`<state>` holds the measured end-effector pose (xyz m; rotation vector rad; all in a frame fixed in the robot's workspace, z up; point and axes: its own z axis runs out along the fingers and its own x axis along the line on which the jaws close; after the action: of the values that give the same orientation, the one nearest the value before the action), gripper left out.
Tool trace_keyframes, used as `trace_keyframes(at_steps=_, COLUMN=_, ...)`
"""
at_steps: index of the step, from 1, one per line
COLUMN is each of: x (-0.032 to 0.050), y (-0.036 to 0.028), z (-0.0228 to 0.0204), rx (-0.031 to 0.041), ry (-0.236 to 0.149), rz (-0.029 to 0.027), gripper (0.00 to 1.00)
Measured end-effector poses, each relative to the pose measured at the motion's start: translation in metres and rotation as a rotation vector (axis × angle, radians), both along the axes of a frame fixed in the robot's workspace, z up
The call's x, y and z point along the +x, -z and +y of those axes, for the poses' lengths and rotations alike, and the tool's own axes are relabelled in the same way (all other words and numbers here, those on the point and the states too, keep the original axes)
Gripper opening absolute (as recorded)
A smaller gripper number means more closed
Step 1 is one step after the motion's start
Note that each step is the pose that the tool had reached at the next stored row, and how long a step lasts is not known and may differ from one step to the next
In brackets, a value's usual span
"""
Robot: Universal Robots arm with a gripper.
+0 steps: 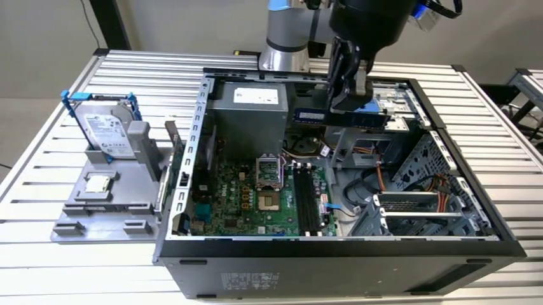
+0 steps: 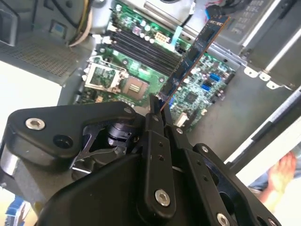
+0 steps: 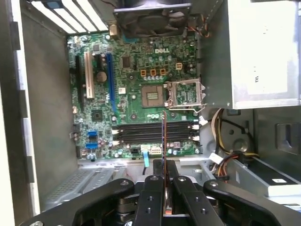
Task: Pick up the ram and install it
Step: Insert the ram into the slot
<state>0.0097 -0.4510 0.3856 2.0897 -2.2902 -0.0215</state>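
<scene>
My gripper (image 1: 350,107) is shut on the ram (image 1: 344,117), a long thin stick with black chips and a pale label. It hangs level above the open computer case (image 1: 182,190), over the far right part by the drive bay. In the second wrist view the ram (image 2: 193,54) sticks out from between the fingers (image 2: 151,123) and slants over the motherboard (image 2: 197,94). In the first wrist view the ram (image 3: 163,134) shows edge-on, crossing the black memory slots (image 3: 141,133). In the exterior view these memory slots (image 1: 307,198) lie well below the stick, nearer the front.
A silver hard drive in a blue frame (image 1: 106,130) leans on a grey fixture (image 1: 81,222) at the exterior view's left, with a small square chip (image 1: 99,183) on it. The power supply (image 1: 250,114), CPU socket (image 1: 269,202) and cables (image 1: 378,181) fill the case. A person's hand (image 2: 277,174) shows outside it.
</scene>
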Motion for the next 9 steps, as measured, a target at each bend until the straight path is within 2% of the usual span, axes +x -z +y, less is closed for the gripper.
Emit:
trace_keyframes(at_steps=4, x=0.0001, y=0.0017, z=0.0065, rx=0.0006, ry=0.003, rz=0.0001, gripper=0.0)
trace_keyframes(at_steps=9, x=0.0001, y=0.0033, z=0.021, rx=0.0007, ry=0.005, rz=0.0, gripper=0.0)
